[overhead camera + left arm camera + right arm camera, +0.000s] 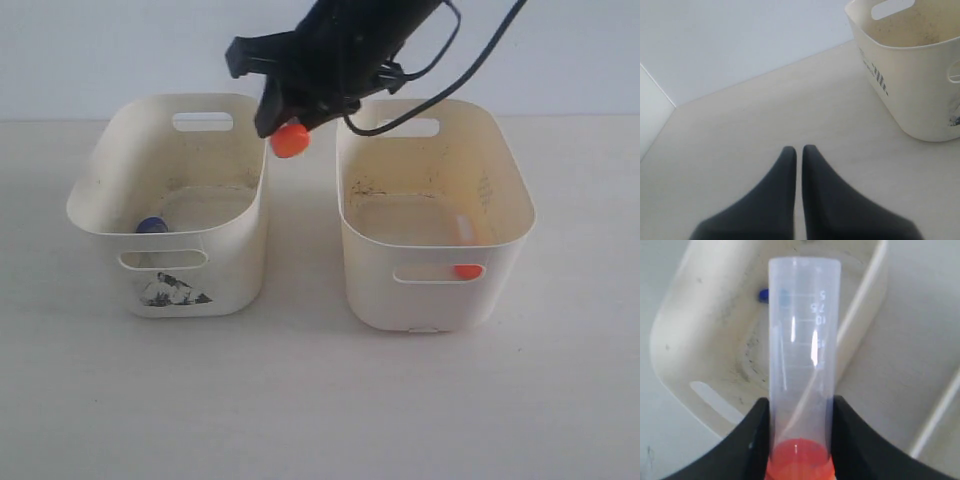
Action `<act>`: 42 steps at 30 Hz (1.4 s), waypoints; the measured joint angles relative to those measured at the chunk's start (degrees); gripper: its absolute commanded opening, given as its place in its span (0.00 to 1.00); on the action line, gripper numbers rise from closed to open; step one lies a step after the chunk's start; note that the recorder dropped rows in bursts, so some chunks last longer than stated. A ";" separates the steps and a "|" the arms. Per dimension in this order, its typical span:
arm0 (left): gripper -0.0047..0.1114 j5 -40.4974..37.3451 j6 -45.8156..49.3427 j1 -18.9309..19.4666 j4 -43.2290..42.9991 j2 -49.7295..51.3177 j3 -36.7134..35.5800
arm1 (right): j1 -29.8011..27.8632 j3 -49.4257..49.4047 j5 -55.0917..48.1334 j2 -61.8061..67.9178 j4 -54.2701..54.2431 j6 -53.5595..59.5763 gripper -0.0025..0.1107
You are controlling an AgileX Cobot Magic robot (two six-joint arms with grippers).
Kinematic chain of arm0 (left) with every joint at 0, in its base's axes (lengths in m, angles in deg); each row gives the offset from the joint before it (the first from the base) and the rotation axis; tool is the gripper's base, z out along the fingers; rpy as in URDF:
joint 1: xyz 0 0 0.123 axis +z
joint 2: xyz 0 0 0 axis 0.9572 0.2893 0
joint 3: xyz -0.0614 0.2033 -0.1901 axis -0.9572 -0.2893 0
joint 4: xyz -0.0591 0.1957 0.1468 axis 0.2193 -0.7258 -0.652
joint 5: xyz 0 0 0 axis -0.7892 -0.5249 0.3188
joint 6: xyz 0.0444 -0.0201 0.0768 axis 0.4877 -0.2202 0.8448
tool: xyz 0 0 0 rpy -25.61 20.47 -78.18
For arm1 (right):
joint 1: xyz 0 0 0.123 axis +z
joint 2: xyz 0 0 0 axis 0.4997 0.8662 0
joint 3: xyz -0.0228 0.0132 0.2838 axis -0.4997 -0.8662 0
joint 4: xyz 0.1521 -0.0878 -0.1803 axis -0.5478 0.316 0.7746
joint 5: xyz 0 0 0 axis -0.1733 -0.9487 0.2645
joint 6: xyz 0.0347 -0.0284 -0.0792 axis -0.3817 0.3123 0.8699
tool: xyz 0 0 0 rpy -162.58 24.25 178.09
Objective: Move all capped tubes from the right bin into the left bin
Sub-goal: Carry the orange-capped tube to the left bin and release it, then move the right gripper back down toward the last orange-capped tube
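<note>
My right gripper (283, 118) is shut on a clear tube with an orange-red cap (290, 139). It holds the tube in the air over the inner rim of the left bin (165, 215), the one with the black mark on its front. In the right wrist view the tube (805, 330) sticks out between the fingers, with that bin (695, 335) below. A blue-capped tube (152, 225) lies in the left bin, its cap (763, 294) just showing. Another orange-capped tube (466, 250) lies in the plain right bin (435, 215). My left gripper (799, 148) is shut and empty over the table.
The two bins stand side by side with a narrow gap between them. A black cable (470, 60) loops from the right arm above the right bin. In the left wrist view the left bin (920, 90) stands off to one side, and a pale wall rises behind.
</note>
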 measured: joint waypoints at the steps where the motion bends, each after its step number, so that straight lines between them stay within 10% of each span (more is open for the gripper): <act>1: 0.08 0.00 0.00 0.00 0.00 0.00 0.00 | 1.18 0.00 2.03 0.00 -0.10 0.25 0.02; 17: 0.08 0.00 0.00 0.00 0.00 0.00 0.00 | 7.12 0.00 18.74 5.41 -1.30 3.78 0.04; 24: 0.08 0.00 0.00 0.00 0.00 0.00 0.00 | 7.12 0.00 19.70 6.02 -1.40 4.71 0.61; 27: 0.08 0.00 0.00 0.00 0.00 0.00 0.00 | 7.12 0.00 20.24 6.14 -1.40 4.19 0.49; 31: 0.08 0.00 0.00 0.00 0.00 0.00 0.00 | 7.12 0.00 20.36 6.14 -1.56 2.96 0.01; 42: 0.08 0.00 0.00 0.00 0.00 0.00 0.00 | 7.12 0.00 14.30 4.69 7.68 -0.87 0.03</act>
